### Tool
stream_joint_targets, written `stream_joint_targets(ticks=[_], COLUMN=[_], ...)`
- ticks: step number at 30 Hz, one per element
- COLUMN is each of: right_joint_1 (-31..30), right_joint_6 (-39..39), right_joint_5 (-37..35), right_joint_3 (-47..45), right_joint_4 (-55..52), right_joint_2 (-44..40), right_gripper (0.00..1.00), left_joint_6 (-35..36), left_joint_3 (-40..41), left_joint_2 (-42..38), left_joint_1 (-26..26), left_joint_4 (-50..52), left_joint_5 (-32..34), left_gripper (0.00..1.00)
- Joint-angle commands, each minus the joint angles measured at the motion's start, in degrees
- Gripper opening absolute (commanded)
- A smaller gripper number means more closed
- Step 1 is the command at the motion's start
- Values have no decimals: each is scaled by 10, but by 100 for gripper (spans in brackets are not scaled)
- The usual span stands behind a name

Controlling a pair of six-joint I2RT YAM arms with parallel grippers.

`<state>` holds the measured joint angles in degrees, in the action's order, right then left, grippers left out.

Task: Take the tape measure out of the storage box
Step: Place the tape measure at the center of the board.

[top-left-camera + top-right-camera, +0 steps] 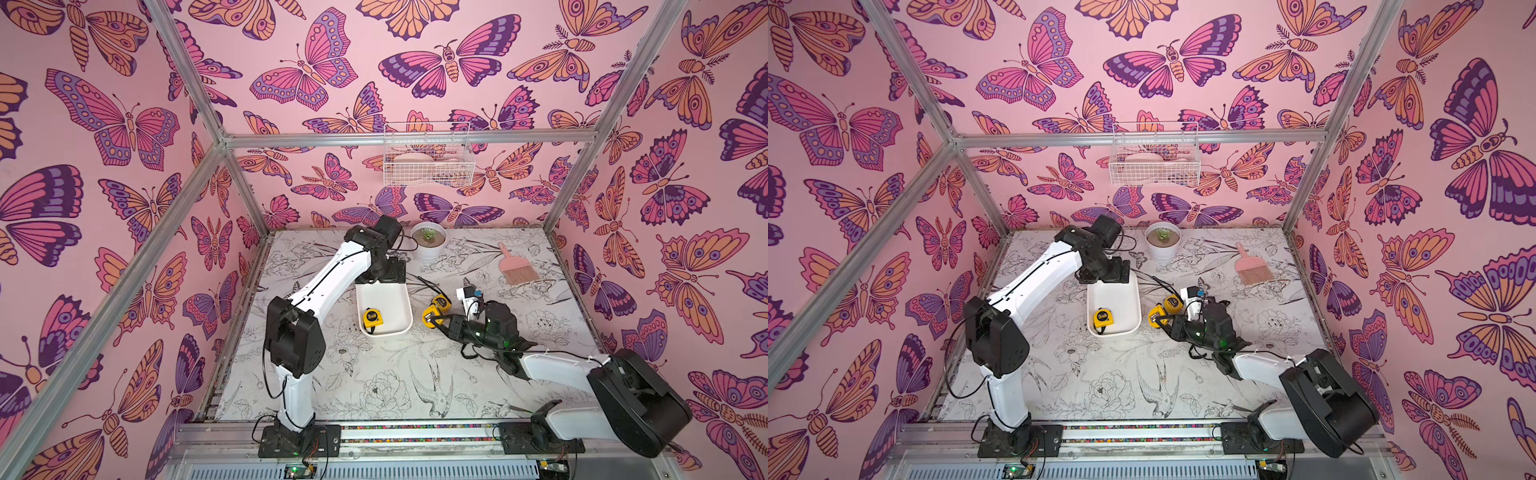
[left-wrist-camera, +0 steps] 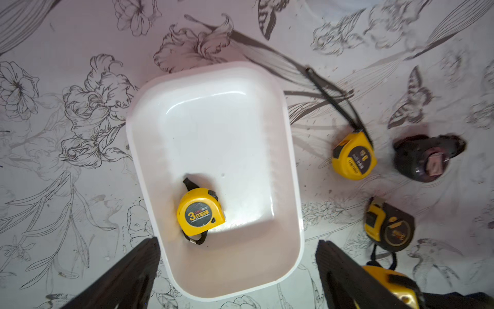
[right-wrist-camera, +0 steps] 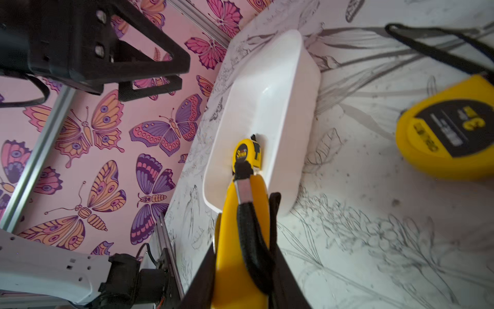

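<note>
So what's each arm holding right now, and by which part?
Right gripper: a yellow tape measure, jaws shut across its case. Left gripper: open, nothing held.

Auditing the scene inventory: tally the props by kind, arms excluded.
Storage box: 1
Tape measures: 5: grey-faced tape measure inside it; outside, long-strapped tape measure, two black-bodied tape measures, held tape measure
Potted succulent: 1
Pink hand brush: 1
Wire basket: 1 (contents unclear, uncounted)
Total: 9
</note>
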<state>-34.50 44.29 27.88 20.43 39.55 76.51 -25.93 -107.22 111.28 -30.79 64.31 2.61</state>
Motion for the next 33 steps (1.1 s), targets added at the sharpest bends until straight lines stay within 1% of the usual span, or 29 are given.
stream_joint_targets(ticks=[1,5,11,13,15,16,17,18,20,21,23,26,28,33], right_joint_1=[9,13,14,14,14,14,14,14,14,14,14,14,14,14], right_joint_6=[-9,1,25,27,22,15,7,-3,-21,-33,-62,-98,-119,-138], right_joint_5=[-4,-3,32,35,36,35,31,24,5,-8,-38,-74,-89,-100], right_joint_3=[-24,-50,-41,-35,-25,-17,-9,0,8,13,28,47,60,83], right_joint_4=[-47,-33,42,48,30,7,-23,-54,-100,-136,-210,-296,-337,-374], right_joint_2=[-16,2,96,112,116,115,111,103,74,54,7,-56,-83,-126], right_gripper=[10,10,10,12,16,21,29,38,54,61,70,81,86,89], left_joint_6=[38,37,29,28,27,26,25,23,18,16,12,4,-3,-28], left_joint_3=[27,35,34,35,38,41,43,44,46,46,44,41,38,20], left_joint_2=[20,34,59,63,64,64,66,68,70,73,76,84,93,120], left_joint_1=[-5,-12,-29,-32,-34,-36,-37,-37,-37,-38,-39,-40,-40,-43], left_joint_4=[28,34,45,51,54,57,57,60,68,72,79,88,93,115], left_joint_5=[27,21,16,21,24,27,29,29,34,36,38,38,40,40], left_gripper=[97,97,97,97,97,97,97,97,98,98,98,98,98,98])
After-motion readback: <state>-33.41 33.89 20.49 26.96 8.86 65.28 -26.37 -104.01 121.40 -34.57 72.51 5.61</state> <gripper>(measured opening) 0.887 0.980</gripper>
